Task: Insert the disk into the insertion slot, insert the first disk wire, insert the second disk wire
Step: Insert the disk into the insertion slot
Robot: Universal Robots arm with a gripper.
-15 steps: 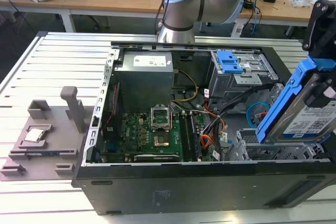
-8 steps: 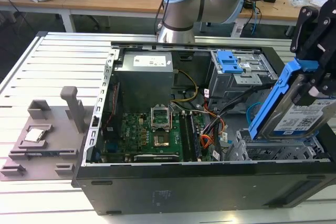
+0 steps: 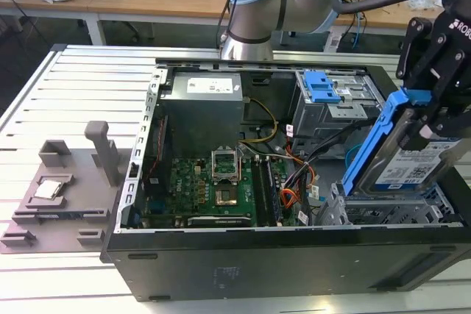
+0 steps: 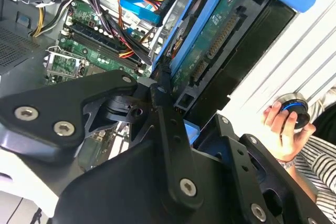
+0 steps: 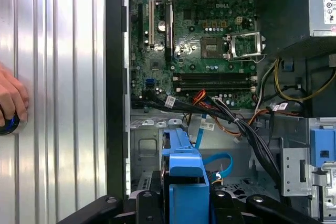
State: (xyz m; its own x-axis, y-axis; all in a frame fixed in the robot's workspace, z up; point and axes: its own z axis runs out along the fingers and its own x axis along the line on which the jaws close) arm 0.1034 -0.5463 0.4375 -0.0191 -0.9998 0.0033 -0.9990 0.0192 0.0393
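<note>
The disk [image 3: 413, 163] is a silver drive with a white-and-blue label in a bright blue carrier. It hangs steeply tilted over the exterior view's right end of the open computer case. My gripper [image 3: 429, 117] is shut on its upper end. The lower end reaches the top opening of the insertion slot [image 3: 383, 212], a silver perforated cage. In the second wrist view the disk [image 4: 220, 40] shows its green circuit board between my black fingers [image 4: 164, 106]. The blue carrier [image 5: 184, 169] fills the near middle of the first wrist view. A loose blue wire [image 5: 223, 162] and orange-red wires [image 5: 202, 97] lie beside it.
A grey cage with a blue latch [image 3: 324, 87] sits behind the slot. The motherboard [image 3: 213, 189] and power supply [image 3: 202, 108] fill the rest of the case. A grey fixture plate [image 3: 59, 196] lies on the slatted table. A person's hand [image 4: 286, 124] holds a round knob beside the case.
</note>
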